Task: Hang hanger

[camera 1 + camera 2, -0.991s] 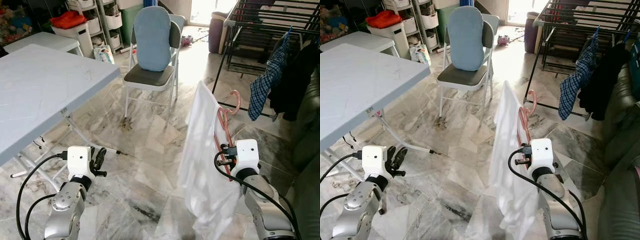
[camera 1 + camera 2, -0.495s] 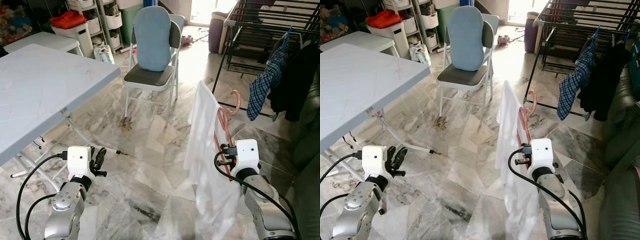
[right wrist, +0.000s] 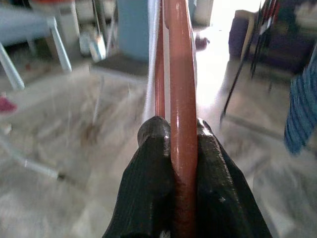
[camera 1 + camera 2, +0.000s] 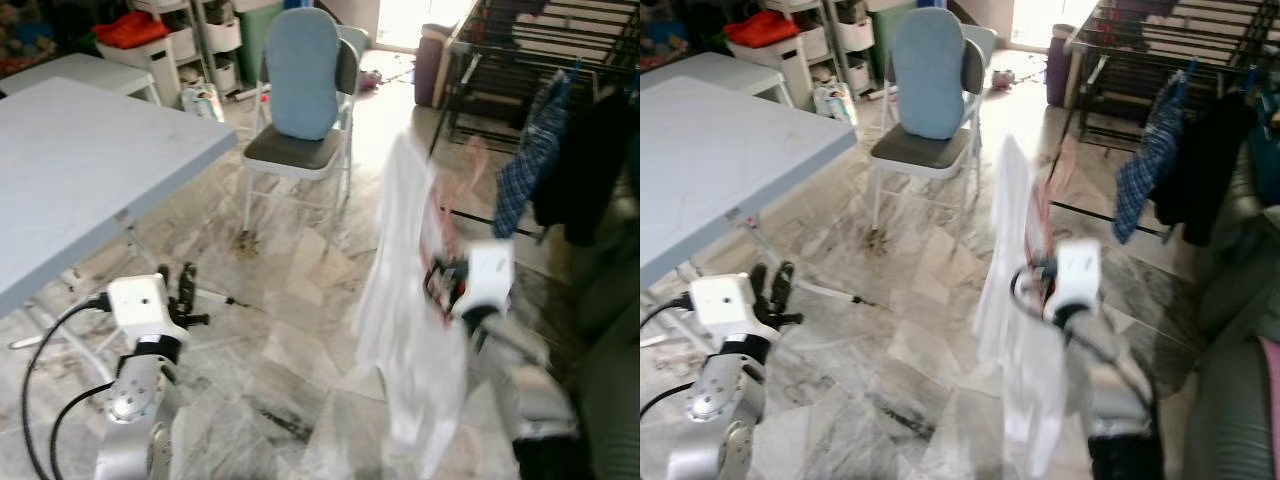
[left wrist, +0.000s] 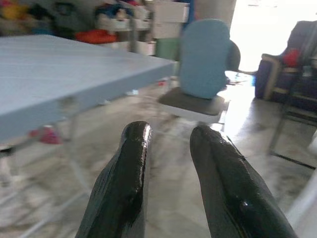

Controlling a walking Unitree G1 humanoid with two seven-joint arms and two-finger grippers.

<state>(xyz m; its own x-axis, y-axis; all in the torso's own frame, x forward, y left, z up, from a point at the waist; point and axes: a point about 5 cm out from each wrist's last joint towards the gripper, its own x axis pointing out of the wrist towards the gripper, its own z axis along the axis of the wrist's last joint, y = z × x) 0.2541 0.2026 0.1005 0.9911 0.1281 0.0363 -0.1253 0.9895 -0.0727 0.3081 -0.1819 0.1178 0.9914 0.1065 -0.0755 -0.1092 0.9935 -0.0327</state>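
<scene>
Right now the right gripper [image 3: 182, 130] is clamped tight on the pink hanger [image 3: 182, 74], held up over the marble floor [image 4: 300, 330] with a white shirt [image 4: 405, 300] draped from it. The left gripper [image 5: 171, 144] hangs low beside the table [image 4: 90, 170], fingers slightly parted and holding nothing; the drying rack [image 4: 520, 50] stands well off to the right.

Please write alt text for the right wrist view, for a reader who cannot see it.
The right gripper is shut on a pink hanger, whose bar runs up between the two black fingers. Behind, blurred, are a marble floor, a chair and a blue checked garment.
</scene>
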